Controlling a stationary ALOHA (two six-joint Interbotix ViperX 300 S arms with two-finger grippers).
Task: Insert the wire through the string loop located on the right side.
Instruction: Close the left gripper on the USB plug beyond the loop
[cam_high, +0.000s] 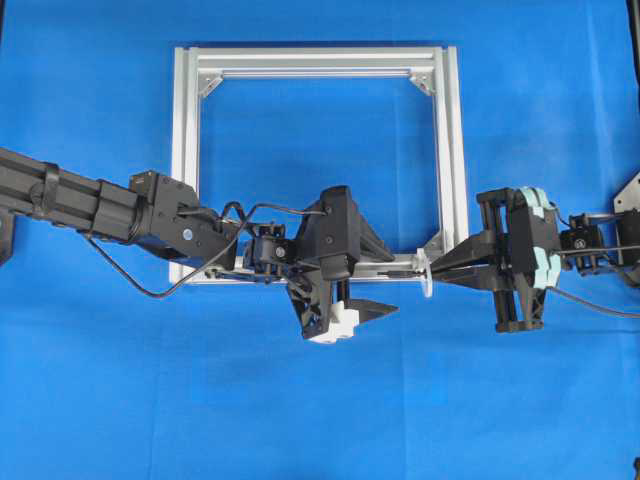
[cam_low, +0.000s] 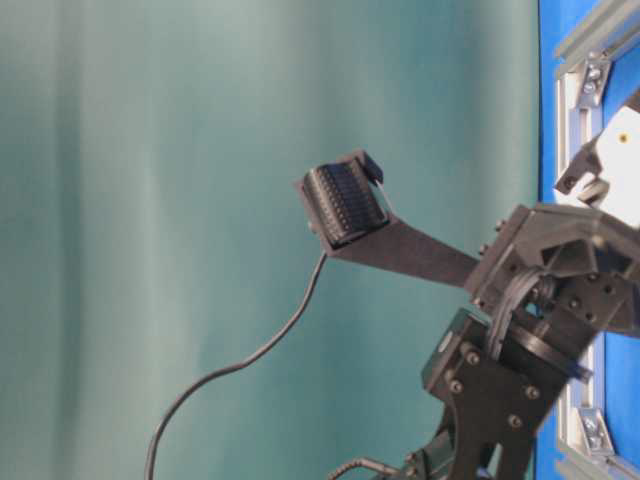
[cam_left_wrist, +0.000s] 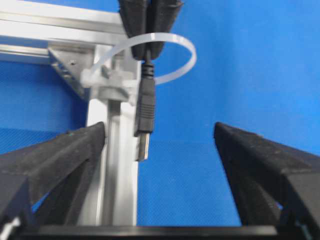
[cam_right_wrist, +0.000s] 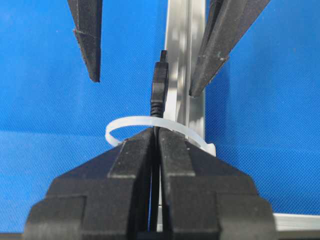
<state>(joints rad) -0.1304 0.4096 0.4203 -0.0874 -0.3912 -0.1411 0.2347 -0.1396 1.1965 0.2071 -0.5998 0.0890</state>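
Observation:
The wire's black plug (cam_left_wrist: 145, 112) with its silvery tip pokes through the white string loop (cam_left_wrist: 172, 52), which is fixed at the lower right corner of the silver frame (cam_high: 185, 150). My right gripper (cam_right_wrist: 156, 131) is shut on the wire just behind the loop (cam_right_wrist: 125, 124), and the plug (cam_right_wrist: 160, 87) sticks out past it. In the overhead view the right gripper (cam_high: 433, 275) touches the loop (cam_high: 427, 281) from the right. My left gripper (cam_left_wrist: 160, 131) is open and faces the plug, one finger on each side and neither touching it; it stands left of the loop (cam_high: 395, 283).
A blue cloth (cam_high: 320, 420) covers the table. The frame's bottom bar (cam_left_wrist: 117, 190) runs under the left gripper's left finger (cam_left_wrist: 75, 150). Thin black cables (cam_high: 130, 280) trail from the left arm. At table level a ribbed wrist camera (cam_low: 345, 205) stands above the table.

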